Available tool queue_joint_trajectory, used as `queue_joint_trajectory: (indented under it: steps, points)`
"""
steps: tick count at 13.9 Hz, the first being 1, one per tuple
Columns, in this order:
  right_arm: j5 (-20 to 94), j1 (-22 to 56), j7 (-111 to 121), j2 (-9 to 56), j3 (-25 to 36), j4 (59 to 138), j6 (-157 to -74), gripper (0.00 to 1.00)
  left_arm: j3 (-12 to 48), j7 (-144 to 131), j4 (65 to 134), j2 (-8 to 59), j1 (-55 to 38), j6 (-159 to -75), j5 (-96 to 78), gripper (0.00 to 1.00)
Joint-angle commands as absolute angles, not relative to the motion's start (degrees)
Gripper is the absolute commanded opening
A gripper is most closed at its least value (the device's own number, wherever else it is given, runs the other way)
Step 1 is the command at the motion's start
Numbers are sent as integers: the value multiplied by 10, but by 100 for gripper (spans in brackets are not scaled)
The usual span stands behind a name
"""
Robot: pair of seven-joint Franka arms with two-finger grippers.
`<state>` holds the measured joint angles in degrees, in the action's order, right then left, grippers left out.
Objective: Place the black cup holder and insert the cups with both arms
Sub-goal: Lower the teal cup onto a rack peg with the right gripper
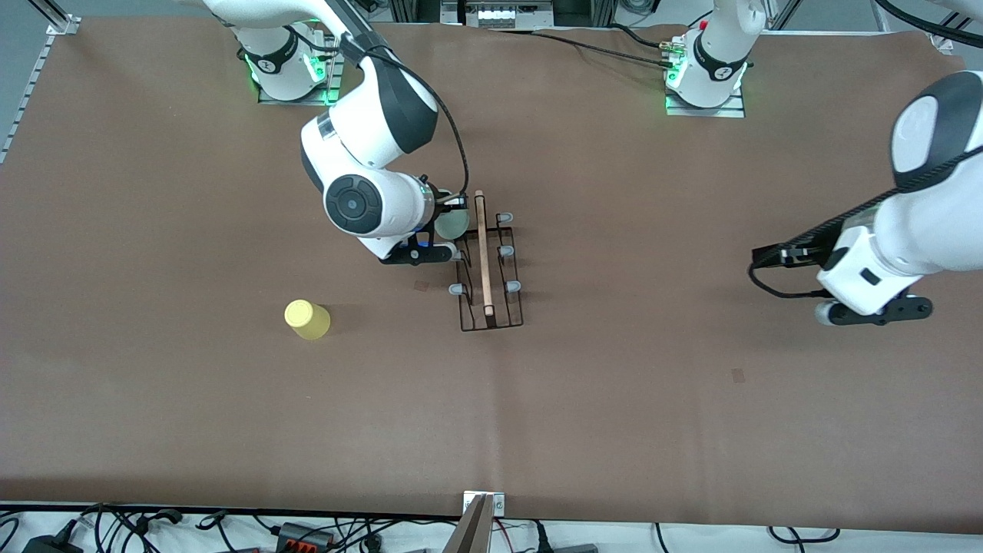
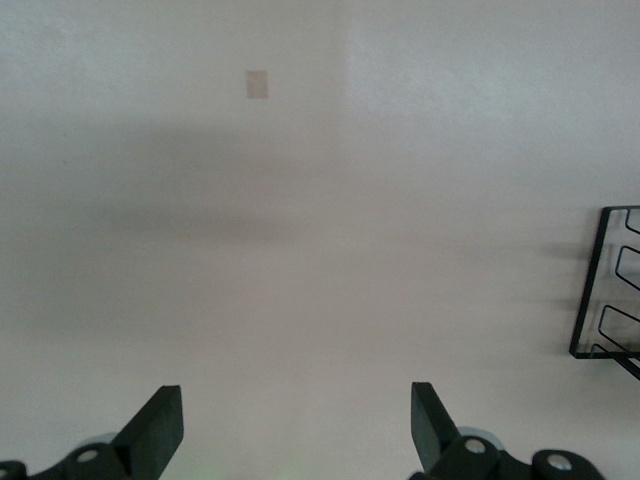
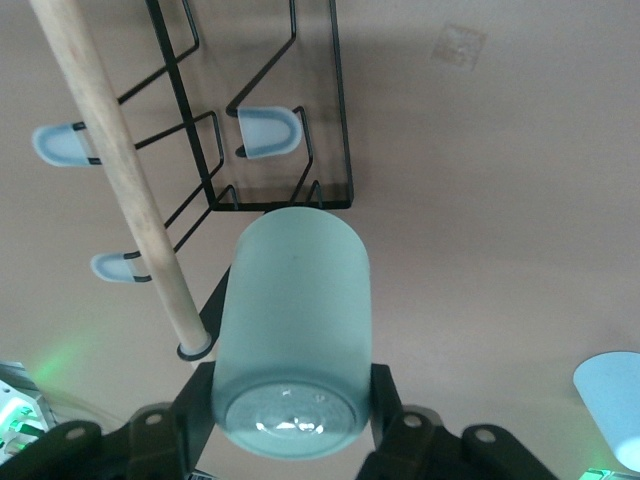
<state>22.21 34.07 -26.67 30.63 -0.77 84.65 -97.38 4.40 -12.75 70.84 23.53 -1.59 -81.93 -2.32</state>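
The black cup holder (image 1: 488, 265) stands at mid-table, its wooden rod (image 1: 482, 253) running along the top between several grey-tipped pegs (image 1: 457, 289). My right gripper (image 3: 293, 400) is shut on the mint green cup (image 3: 295, 320), which hangs over the holder's edge on the right arm's side (image 1: 451, 223). The yellow cup (image 1: 307, 319) lies on the table toward the right arm's end, nearer the front camera than the holder. A light blue cup (image 3: 612, 400) shows at the edge of the right wrist view. My left gripper (image 1: 875, 312) waits open over bare table, fingers (image 2: 160, 430) wide apart.
A corner of the holder (image 2: 600, 290) shows in the left wrist view. Small tape patches (image 1: 738, 375) (image 2: 257, 84) mark the brown table cover. Cables and a metal bracket (image 1: 484, 503) line the table edge nearest the front camera.
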Motion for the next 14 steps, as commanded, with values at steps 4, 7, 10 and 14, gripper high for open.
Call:
queue_joint_trajectory:
  steps: [4,7,10,14]
  points:
    - [225,352,-284,341,-5,829,-969,48,41,-106,895,96,33,-909,-18,100]
    - [224,348,-286,339,1,818,-960,100,45,-107,993,30,34,-976,-18,100]
    - [223,342,-289,325,24,788,-936,100,54,-107,1042,-4,34,-1002,-14,100]
    - [188,340,-290,315,118,785,-940,100,51,-108,1030,2,35,-1006,-16,100]
